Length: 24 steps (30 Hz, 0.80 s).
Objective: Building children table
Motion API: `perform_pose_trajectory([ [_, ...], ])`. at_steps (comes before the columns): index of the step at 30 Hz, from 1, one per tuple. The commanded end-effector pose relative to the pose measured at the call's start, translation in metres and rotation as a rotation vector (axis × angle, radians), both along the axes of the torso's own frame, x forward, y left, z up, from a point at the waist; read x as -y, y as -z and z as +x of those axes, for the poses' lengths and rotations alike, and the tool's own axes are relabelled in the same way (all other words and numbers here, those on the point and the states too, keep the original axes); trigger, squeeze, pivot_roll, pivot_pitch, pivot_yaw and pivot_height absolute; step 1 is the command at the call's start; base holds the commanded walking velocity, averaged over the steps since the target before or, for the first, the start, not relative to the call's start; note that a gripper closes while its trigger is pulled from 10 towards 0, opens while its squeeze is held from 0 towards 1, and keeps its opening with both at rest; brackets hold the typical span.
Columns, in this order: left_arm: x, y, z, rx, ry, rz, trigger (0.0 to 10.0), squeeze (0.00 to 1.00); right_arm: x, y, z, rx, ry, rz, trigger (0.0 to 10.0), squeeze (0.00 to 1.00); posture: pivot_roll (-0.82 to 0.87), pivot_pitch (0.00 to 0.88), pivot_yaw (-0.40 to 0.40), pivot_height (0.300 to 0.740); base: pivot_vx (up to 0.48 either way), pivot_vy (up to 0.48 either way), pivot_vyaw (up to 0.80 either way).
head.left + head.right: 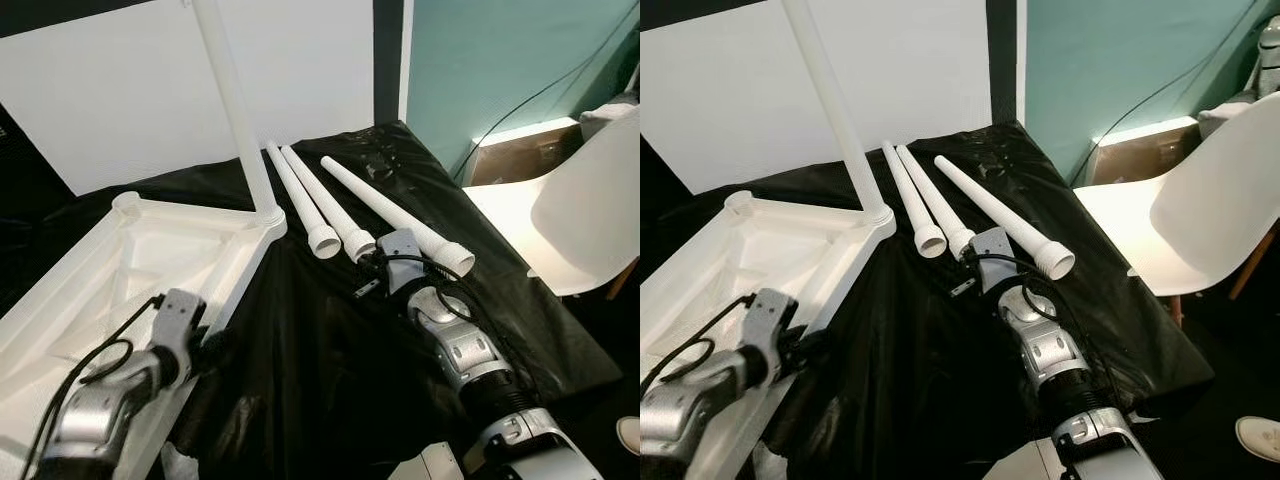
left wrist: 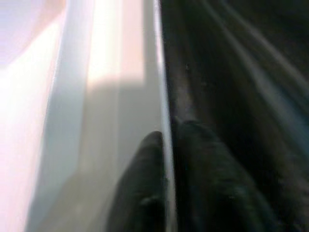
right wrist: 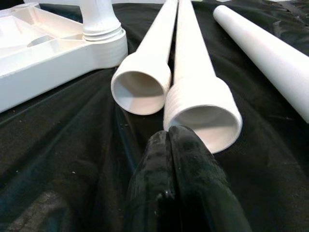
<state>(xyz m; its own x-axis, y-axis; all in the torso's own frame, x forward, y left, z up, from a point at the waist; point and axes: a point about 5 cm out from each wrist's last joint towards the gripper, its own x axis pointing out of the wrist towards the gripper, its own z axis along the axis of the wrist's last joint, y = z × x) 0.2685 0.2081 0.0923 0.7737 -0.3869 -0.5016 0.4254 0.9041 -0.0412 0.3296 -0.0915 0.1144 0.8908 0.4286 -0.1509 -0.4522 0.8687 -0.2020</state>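
While my left gripper (image 2: 164, 193) pinches the rim of the upturned tabletop (image 1: 110, 280), my right gripper (image 3: 181, 140), fingers pressed together, touches the open end of the middle leg (image 1: 320, 200). Three loose legs lie on the black sheet (image 1: 330, 370), mouths toward me, tapering away.

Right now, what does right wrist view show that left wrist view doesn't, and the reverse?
Right wrist view: shut right gripper at the open mouth of the middle loose leg, two more loose legs beside it, and the fitted leg standing in the tabletop's corner socket.

Left wrist view: left gripper with its fingers either side of the tabletop's thin edge.

Both: the white upturned tabletop and the black cloth.
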Motion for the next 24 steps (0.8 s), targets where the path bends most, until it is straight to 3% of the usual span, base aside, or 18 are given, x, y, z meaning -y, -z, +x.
perform_pose_trajectory([
  [1, 0.009, 0.017, -0.002, -0.075, -0.008, -0.008, 0.0, 0.00, -0.002, -0.001, 0.000, 0.005, -0.001, 0.006, 10.0, 0.00, -0.06, 0.000, 0.109, 0.740, 0.000, 0.000, 0.00],
  [12, 0.038, 0.002, 0.041, 0.026, -0.237, -0.109, 0.0, 0.00, -0.004, 0.001, -0.002, -0.001, -0.004, 0.008, 10.0, 0.00, -0.06, 0.000, 0.110, 0.740, 0.000, 0.000, 0.00],
  [18, 0.043, -0.003, 0.056, 0.083, -0.345, -0.102, 0.0, 0.00, -0.005, 0.001, -0.003, -0.004, -0.004, 0.009, 10.0, 0.00, -0.07, 0.000, 0.113, 0.740, 0.000, 0.000, 0.00],
  [24, 0.048, -0.012, 0.070, 0.125, -0.439, -0.148, 0.0, 0.00, -0.005, 0.002, -0.003, -0.004, -0.005, 0.010, 10.0, 0.00, -0.07, 0.000, 0.117, 0.740, 0.000, 0.000, 0.00],
])
